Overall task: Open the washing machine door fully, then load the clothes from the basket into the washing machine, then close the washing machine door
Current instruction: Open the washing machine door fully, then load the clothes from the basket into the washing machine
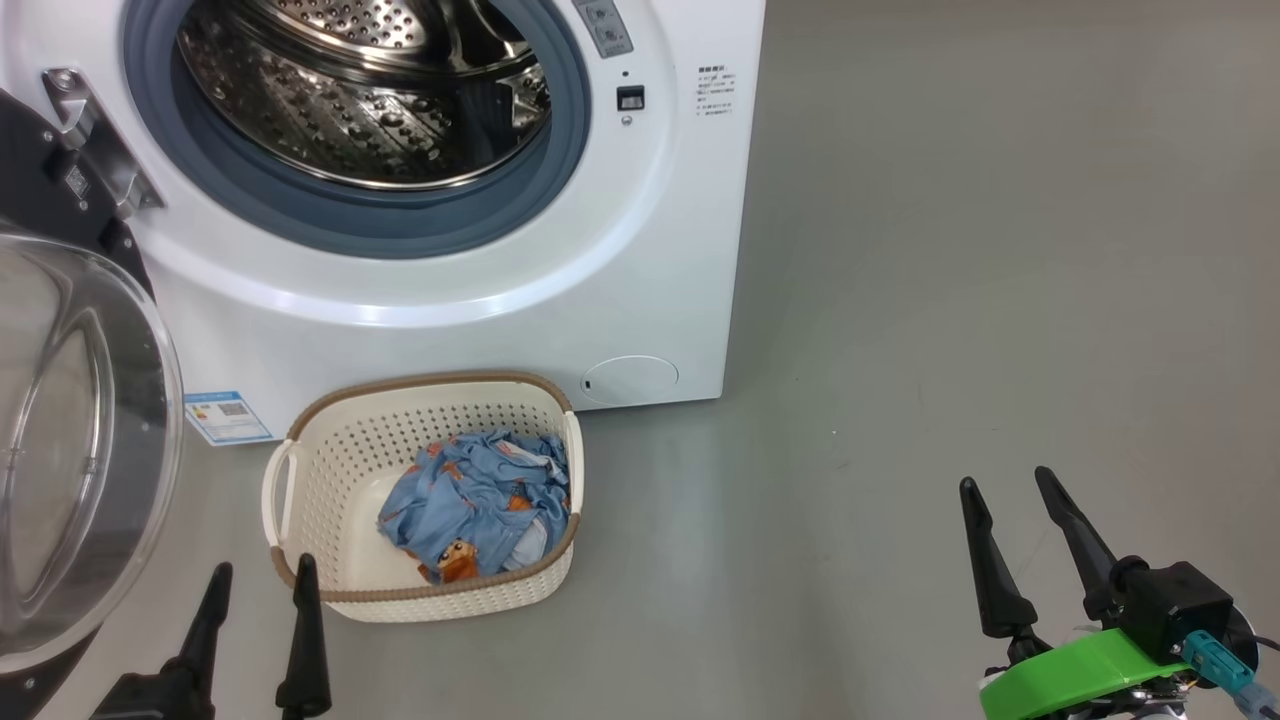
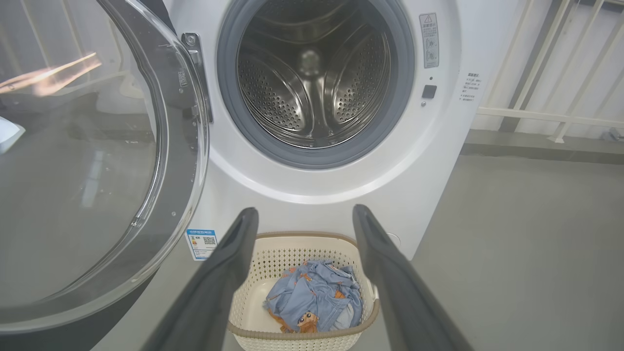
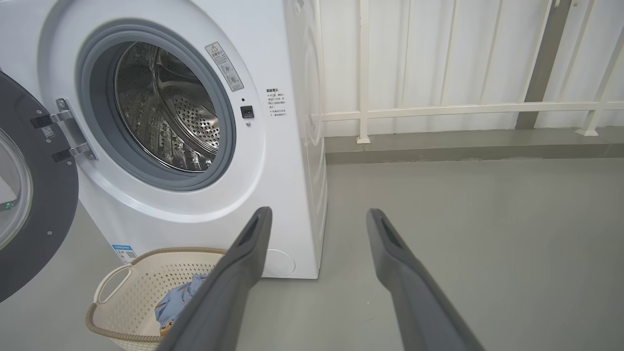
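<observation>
The white washing machine [image 1: 640,250] stands ahead with its steel drum [image 1: 370,90] showing and empty. Its door [image 1: 70,440] hangs swung wide to the left on a metal hinge [image 1: 85,130]; the door [image 2: 87,161] also looms at the left of the left wrist view. On the floor before the machine sits the cream basket [image 1: 330,480] holding light blue clothes [image 1: 480,500]. My left gripper [image 1: 262,578] is open just short of the basket's near left corner. My right gripper [image 1: 1005,482] is open over bare floor, well to the basket's right. Neither holds anything.
Grey floor [image 1: 950,300] stretches to the machine's right. A white railing [image 3: 463,109] and a low grey kerb [image 3: 468,146] run along the back wall. A blue label [image 1: 228,416] and a round flap [image 1: 630,380] sit low on the machine's front.
</observation>
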Controlling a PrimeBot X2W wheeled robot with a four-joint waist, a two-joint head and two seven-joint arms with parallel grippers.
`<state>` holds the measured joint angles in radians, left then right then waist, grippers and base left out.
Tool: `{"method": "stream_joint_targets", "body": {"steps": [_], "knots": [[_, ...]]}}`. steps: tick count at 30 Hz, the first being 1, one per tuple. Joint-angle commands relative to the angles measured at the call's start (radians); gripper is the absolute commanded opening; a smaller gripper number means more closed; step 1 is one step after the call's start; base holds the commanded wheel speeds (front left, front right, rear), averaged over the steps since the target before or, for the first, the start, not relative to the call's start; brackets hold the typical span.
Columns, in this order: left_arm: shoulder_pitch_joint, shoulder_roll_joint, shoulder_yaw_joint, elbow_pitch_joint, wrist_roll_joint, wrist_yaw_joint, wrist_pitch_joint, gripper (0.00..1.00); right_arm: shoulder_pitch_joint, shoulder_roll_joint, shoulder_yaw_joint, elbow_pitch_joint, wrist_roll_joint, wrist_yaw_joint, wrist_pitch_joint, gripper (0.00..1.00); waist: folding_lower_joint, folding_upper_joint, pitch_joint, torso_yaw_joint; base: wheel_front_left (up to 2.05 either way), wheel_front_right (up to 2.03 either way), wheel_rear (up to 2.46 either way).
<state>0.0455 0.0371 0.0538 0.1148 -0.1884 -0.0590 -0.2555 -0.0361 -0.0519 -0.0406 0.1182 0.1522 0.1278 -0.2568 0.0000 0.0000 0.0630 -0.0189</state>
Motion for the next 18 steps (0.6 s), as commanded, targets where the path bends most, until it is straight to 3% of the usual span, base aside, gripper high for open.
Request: {"method": "stream_joint_targets", "body": {"steps": [1,18], "knots": [[-0.008,0.013,0.039,-0.019,0.006,-0.004,-0.006,1.00,-0.003,0.000,0.020,-0.026,-0.010,0.003,-0.005,1.00,0.0000,0.0000,0.000,0.001,0.00,0.00,0.00],[-0.013,0.013,0.046,-0.020,0.003,-0.014,-0.006,1.00,-0.008,0.001,0.031,-0.011,0.000,0.003,-0.005,1.00,0.0000,0.0000,0.008,0.003,0.00,0.00,0.00]]}}
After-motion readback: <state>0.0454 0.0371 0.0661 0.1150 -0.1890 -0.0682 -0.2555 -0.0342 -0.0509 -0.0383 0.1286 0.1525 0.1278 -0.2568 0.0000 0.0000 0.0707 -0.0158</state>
